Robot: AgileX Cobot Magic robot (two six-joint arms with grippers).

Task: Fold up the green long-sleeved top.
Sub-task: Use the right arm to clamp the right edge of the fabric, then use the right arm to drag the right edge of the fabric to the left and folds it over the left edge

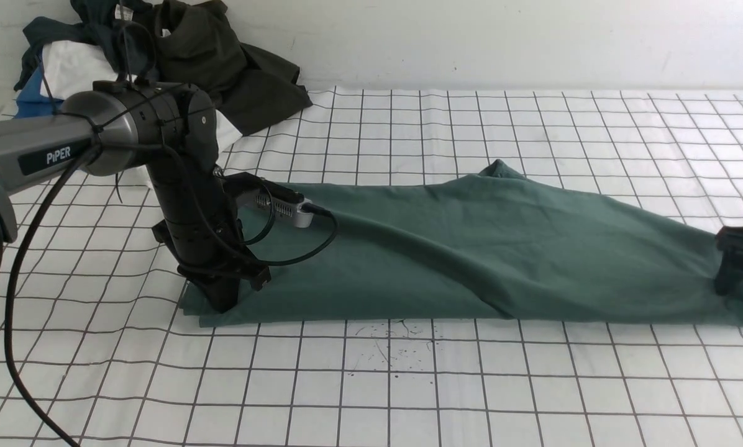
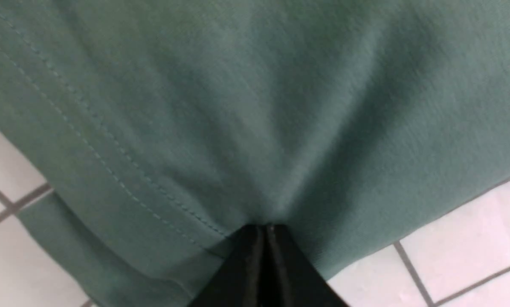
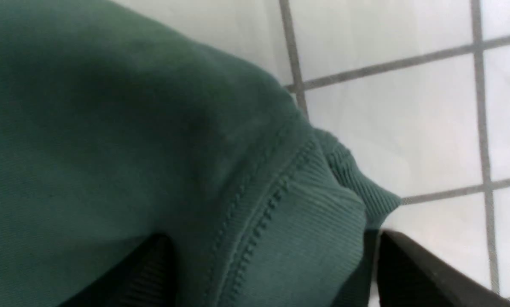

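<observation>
Top (image 1: 471,248) lies on the gridded cloth (image 1: 409,385) as one long band. It is folded lengthwise and runs from 9 o'clock to 3 o'clock across the front view. The near edge is straight. The far edge rises to a small peak at about 12 o'clock. A soft ridge crosses the band on a slant from the 9 o'clock end toward the near edge.

Left gripper (image 1: 225,304) stands at the band's 9 o'clock end, on its near corner, pointing down. In the left wrist view we see the jaws pressed together with fabric at their tips, creases fanning out from that spot. A stitched hem (image 2: 123,187) passes just beside it.

Right gripper (image 1: 729,282) is at the 3 o'clock end, half cut off by the frame edge. In the right wrist view its jaws stand wide apart, with a ribbed band (image 3: 314,213) of the top lying between them. We see no pinch there.

A pile of dark clothes (image 1: 222,56) sits at 11 o'clock against the wall (image 1: 533,37), well apart from the top. Dark specks (image 1: 396,347) mark the cloth just at 6 o'clock of the band.
</observation>
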